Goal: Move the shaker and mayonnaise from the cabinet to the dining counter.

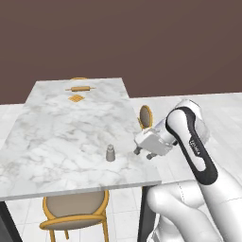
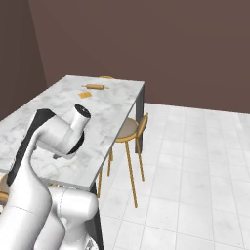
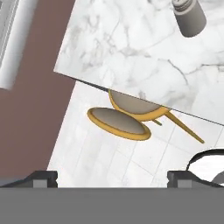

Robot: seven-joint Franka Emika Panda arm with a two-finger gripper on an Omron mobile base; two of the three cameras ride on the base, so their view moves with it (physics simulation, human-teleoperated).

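The shaker, a small pale grey bottle with a rounded cap, stands upright on the marble dining counter near its front right corner. My gripper hovers just to the right of it over the counter's right edge, open and holding nothing. In the hand view the shaker sits at the top right on the counter, well away from my gripper, whose fingertips stand wide apart. The mayonnaise and the cabinet are out of view.
A wooden rolling pin and a small orange square lie at the counter's far end. Orange-wood chairs stand at the front and the right side. White tiled floor spreads to the right.
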